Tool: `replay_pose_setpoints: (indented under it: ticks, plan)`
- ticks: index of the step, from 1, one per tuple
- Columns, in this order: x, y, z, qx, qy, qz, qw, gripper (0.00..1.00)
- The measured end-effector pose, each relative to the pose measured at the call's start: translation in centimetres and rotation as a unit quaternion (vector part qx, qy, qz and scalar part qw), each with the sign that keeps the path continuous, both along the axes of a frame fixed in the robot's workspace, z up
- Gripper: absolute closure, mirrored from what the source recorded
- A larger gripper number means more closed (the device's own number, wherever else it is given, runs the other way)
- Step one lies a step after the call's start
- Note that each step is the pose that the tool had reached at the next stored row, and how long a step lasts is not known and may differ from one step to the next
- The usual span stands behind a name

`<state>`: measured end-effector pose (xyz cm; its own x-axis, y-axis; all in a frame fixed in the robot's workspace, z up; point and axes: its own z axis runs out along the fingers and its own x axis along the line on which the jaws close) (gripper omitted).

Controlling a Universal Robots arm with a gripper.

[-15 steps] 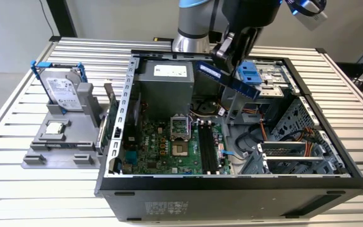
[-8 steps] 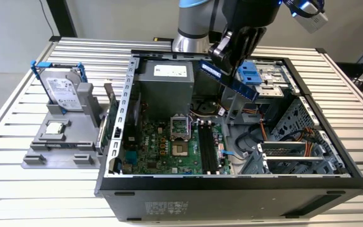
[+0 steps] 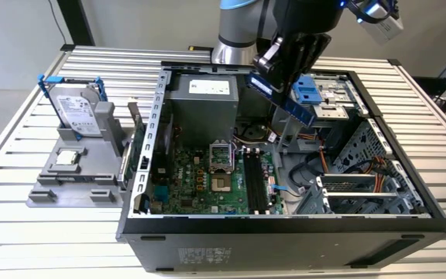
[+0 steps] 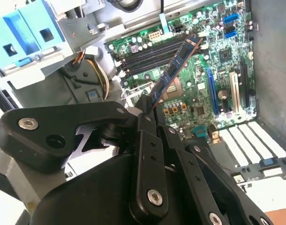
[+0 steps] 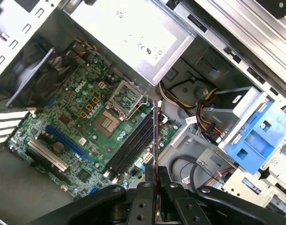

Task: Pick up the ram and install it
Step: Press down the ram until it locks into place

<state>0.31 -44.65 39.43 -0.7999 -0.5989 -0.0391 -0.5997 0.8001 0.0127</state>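
The pincer (image 3: pixel 276 78) is clenched on the memory stick (image 3: pixel 291 103), gripping it near its middle, so the board juts out on both sides of the fingers. Both hang in the air over the open computer case (image 3: pixel 285 224), which stands on the counter (image 3: pixel 21 232) and reaches almost to its near edge. The stick touches nothing beneath it. In the exterior view it slopes and crosses in front of a blue bracket (image 3: pixel 306 90). In the first wrist view it appears edge-on, at a clear angle to the black memory slots (image 5: pixel 133 145) on the green motherboard (image 5: pixel 82 122) below.

The trouble I would expect comes from those jutting ends. A knock on either end could swivel the stick in the grip. It would then meet a slot crooked and jam rather than seat. With the board sloping, one corner would land first. The orange cables (image 3: pixel 325 156) beside the slots could also snag it on the way down.
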Motion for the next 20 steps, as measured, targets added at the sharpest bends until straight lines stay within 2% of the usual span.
replay_pose_setpoints:
  ticks: [5,10,14,17,20]
  plan:
    - [0.00,0.00,0.00,-0.0006,0.0000,-0.033,0.99946,1.00]
    - [0.00,0.00,0.00,-0.0010,0.0000,-0.068,0.99769,1.00]
    - [0.00,0.00,0.00,-0.0011,0.0001,-0.096,0.99535,1.00]
    - [0.00,0.00,0.00,-0.0011,0.0001,-0.118,0.99304,1.00]
    - [0.00,0.00,0.00,-0.0012,0.0001,-0.139,0.99025,1.00]
